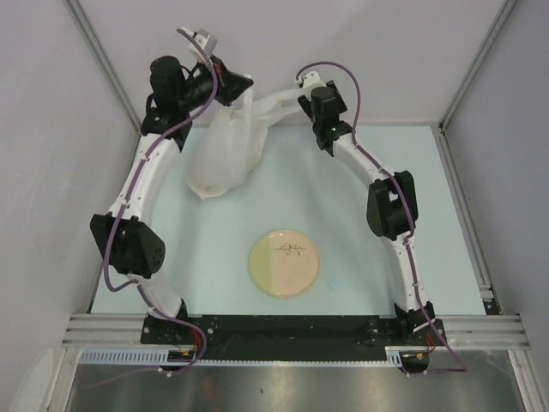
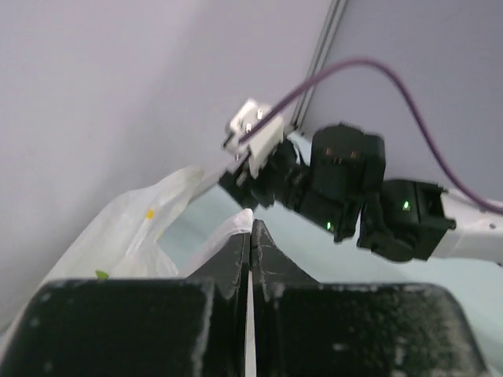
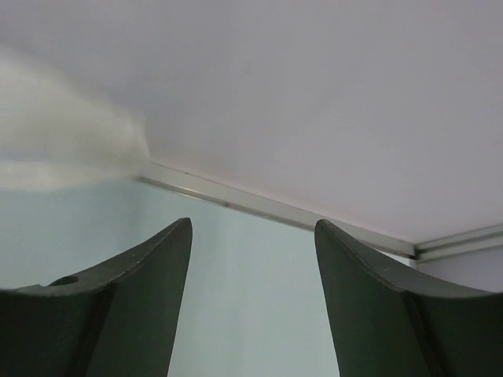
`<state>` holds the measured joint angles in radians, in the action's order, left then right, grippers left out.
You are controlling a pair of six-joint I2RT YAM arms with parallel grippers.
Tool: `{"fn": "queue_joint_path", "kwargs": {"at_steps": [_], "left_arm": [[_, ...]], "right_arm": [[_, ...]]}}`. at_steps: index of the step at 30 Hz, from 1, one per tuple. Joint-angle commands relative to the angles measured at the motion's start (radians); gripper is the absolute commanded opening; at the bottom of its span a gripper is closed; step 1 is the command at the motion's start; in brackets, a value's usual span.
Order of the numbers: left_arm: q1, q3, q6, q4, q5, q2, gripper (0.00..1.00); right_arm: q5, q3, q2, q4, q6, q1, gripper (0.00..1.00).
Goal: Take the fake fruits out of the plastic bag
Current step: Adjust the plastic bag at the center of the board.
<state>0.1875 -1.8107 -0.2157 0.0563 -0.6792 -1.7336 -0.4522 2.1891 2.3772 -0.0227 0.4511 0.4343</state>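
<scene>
Grey walls close in a pale blue table (image 1: 386, 215). Just left of centre, the left claw (image 2: 251, 229) is clenched on a fold of the plastic bag (image 1: 225, 154), holding its top up while the bottom rests on the table. That thin film could slip or tear under load. No fruit shows; any hidden inside could roll away when tipped. One bag, one plate (image 1: 284, 262), two claws. The right claw (image 3: 253, 236) is spread, gripping nothing.

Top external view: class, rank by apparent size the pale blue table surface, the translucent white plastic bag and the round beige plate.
1. Pale blue table surface
2. Translucent white plastic bag, slightly larger-looking than the plate, but held up nearer the camera, so unsure
3. Round beige plate
</scene>
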Motion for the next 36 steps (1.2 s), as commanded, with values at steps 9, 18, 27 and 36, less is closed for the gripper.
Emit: {"fn": "queue_joint_path", "kwargs": {"at_steps": [9,18,27,36], "left_arm": [[0.032,0.115,-0.001,-0.031,-0.175,0.146,0.0],[0.033,0.491,0.078,0.068,-0.207,0.353,0.0],[0.032,0.541,0.136,0.141,-0.187,0.39,0.0],[0.03,0.56,0.157,0.168,-0.177,0.41,0.0]], "right_arm": [[0.297,-0.149,-0.444,-0.239,-0.095,-0.026,0.71],[0.56,-0.063,-0.457,-0.283,-0.255,-0.071,0.88],[0.586,0.002,-0.309,-0.368,0.065,0.006,1.0],[0.583,0.04,-0.231,-0.264,0.296,-0.012,1.0]]}}
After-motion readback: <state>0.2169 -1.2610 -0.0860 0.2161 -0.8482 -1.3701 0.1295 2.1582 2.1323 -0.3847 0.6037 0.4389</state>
